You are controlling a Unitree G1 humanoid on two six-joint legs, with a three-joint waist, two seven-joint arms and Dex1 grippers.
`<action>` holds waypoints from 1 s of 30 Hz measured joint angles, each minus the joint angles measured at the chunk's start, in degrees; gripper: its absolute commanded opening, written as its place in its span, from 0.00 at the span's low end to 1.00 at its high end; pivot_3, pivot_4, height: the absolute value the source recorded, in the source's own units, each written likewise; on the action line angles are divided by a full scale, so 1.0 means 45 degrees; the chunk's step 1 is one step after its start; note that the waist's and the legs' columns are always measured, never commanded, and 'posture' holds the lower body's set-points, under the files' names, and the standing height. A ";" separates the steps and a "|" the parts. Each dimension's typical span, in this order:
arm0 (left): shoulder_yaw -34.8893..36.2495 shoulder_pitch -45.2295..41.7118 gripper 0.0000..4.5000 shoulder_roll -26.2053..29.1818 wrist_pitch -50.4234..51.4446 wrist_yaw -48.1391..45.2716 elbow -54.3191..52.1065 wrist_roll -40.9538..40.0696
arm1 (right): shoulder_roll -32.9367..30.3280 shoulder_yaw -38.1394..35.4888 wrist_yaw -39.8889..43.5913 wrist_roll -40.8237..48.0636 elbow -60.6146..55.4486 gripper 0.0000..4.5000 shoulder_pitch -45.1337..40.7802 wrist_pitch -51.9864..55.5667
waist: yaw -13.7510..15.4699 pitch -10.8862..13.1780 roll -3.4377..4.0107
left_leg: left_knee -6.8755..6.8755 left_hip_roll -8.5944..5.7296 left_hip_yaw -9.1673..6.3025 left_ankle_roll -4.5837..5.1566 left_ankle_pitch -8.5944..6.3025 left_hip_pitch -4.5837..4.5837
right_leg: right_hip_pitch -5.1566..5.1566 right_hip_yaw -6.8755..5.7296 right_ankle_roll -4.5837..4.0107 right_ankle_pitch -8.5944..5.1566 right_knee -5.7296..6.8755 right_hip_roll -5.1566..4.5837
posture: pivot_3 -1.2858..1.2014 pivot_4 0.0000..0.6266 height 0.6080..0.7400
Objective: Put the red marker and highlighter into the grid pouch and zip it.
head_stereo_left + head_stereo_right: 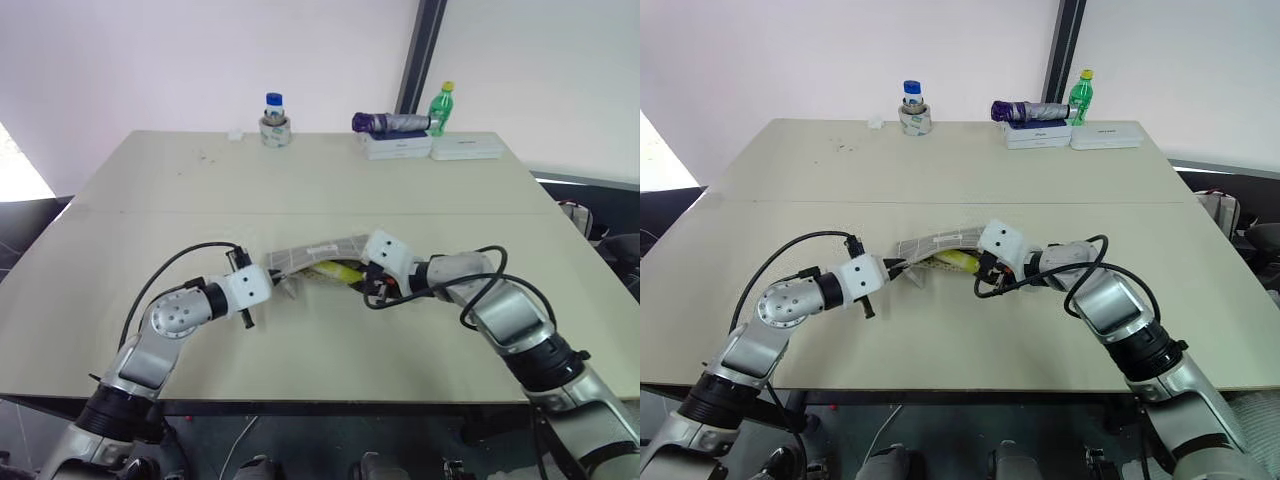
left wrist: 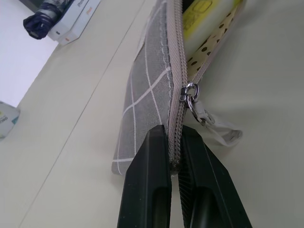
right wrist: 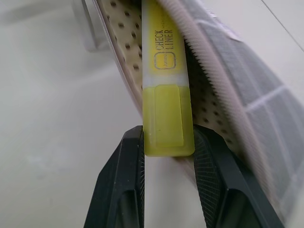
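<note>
the table (image 1: 150, 200) is bare across its left half, its right edge and the whole near strip in front of both arms, so a hand could pass freely there. at the middle, the grid pouch (image 1: 315, 252) lies pinched at one end by the left gripper (image 2: 174, 156), with the right gripper (image 3: 167, 142) clamped on the highlighter (image 3: 166, 95) in its mouth. along the far edge stand a small jar (image 1: 275, 122), white boxes (image 1: 430, 146) and a green bottle (image 1: 441, 108)

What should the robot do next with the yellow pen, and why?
Probably push the highlighter deeper into the grid pouch, then let go. The right gripper grips its end, which sticks out of the open mouth, while the left gripper pinches the pouch's zipper edge, holding it.
</note>
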 measured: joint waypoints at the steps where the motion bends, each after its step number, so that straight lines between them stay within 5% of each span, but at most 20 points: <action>1: 0.0004 0.0001 0.00 -0.0054 0.0029 0.0000 0.0000 -0.0014 | 0.0143 -0.0065 -0.0047 0.0039 0.0013 0.42 -0.0001 0.0179 | 0.0006 0.0000 0.0000 | 0.0019 0.0001 -0.0001 0.0001 -0.0001 -0.0007 | 0.0000 -0.0003 0.0000 0.0000 0.0008 0.0000 | 0.52 0.24 1.00; 7: 0.0121 -0.0001 0.00 -0.0448 0.0393 0.0013 -0.0081 -0.0546 | 0.0562 -0.0815 -0.0207 0.0553 -0.0031 0.99 -0.0036 0.1072 | 0.0036 0.0000 0.0000 | 0.0064 0.0002 -0.0004 0.0076 -0.0044 -0.0019 | 0.0006 -0.0004 0.0002 0.0001 0.0016 -0.0004 | 0.52 0.24 1.00; 22: 0.0835 -0.0084 0.00 -0.0940 0.1697 0.0539 -0.0201 -0.1392 | -0.1255 -0.2647 0.1516 0.2451 -0.1667 0.99 0.0543 0.1289 | 0.0024 0.0000 0.0000 | 0.0066 0.0001 -0.0026 0.0097 -0.0056 -0.0018 | 0.0006 -0.0003 0.0002 0.0001 0.0017 -0.0004 | 0.52 0.24 1.00; 30: 0.1377 -0.0377 0.00 -0.1754 0.3375 0.0807 -0.0332 -0.2577 | -0.0601 -0.4809 0.1756 0.5063 -0.2422 0.99 0.1026 0.1947 | 0.0027 0.0000 -0.0002 | 0.0075 0.0004 -0.0047 0.0098 -0.0056 -0.0017 | 0.0019 -0.0008 0.0003 0.0002 0.0019 -0.0003 | 0.52 0.24 1.00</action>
